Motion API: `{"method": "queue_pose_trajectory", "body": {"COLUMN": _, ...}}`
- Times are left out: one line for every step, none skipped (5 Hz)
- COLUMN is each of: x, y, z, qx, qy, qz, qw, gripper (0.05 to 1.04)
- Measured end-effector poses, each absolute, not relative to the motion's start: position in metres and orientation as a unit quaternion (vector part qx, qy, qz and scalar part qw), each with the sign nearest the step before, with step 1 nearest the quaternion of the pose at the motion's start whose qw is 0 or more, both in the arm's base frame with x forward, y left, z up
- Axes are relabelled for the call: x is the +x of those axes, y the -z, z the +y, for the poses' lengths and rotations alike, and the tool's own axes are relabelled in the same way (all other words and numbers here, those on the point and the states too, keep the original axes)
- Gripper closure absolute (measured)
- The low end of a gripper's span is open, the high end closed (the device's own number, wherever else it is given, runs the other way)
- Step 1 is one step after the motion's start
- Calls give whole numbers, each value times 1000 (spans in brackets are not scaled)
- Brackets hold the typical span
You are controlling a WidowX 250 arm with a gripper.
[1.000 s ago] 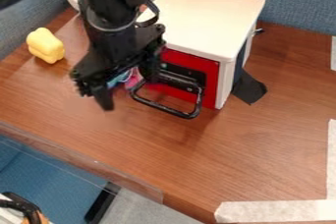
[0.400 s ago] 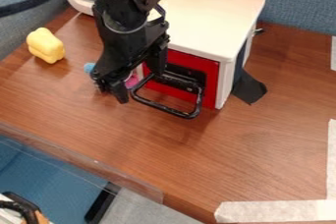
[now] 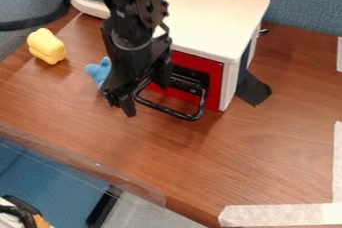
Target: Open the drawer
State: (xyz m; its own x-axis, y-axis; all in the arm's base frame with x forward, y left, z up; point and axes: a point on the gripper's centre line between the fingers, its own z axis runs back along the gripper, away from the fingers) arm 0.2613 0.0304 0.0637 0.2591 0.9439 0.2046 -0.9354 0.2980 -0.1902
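"What's changed?"

"My gripper (image 3: 145, 100) has moved nearer the black handle (image 3: 167, 110), jaws spread by one end. Touching? I can't tell."

"And the drawer (image 3: 194, 63)?"

"Shut, red-fronted, in the white box (image 3: 214, 14) on the counter (image 3: 254, 152)."

"Anything near?"

"A blue toy (image 3: 99, 71) partly behind me; a yellow one (image 3: 47, 46) well apart."

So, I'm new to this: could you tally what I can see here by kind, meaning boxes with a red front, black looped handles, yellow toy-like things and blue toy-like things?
Red-fronted box: 1
Black looped handle: 1
Yellow toy-like thing: 1
Blue toy-like thing, partly hidden: 1
Total: 4
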Motion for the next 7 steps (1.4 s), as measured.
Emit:
{"method": "queue_pose_trajectory", "body": {"x": 264, "y": -47, "z": 27, "qx": -9, "qy": -592, "qz": -126, "qw": 796, "gripper": 84}}
{"method": "queue_pose_trajectory", "body": {"x": 269, "y": -35, "z": 18, "qx": -8, "qy": -584, "qz": -117, "qw": 803, "gripper": 84}}
{"method": "queue_pose_trajectory", "body": {"x": 273, "y": -26, "z": 11, "qx": -1, "qy": -579, "qz": -108, "qw": 808, "gripper": 132}}
{"method": "queue_pose_trajectory", "body": {"x": 271, "y": -25, "z": 7, "qx": 4, "qy": -578, "qz": -112, "qw": 808, "gripper": 425}}
{"method": "queue_pose_trajectory", "body": {"x": 263, "y": -29, "z": 4, "qx": 0, "qy": -578, "qz": -112, "qw": 808, "gripper": 730}}
{"method": "queue_pose_trajectory", "body": {"x": 250, "y": -29, "z": 2, "qx": -3, "qy": -588, "qz": -105, "qw": 802, "gripper": 857}}
{"method": "queue_pose_trajectory", "body": {"x": 235, "y": -31, "z": -1, "qx": -6, "qy": -587, "qz": -101, "qw": 803, "gripper": 860}}
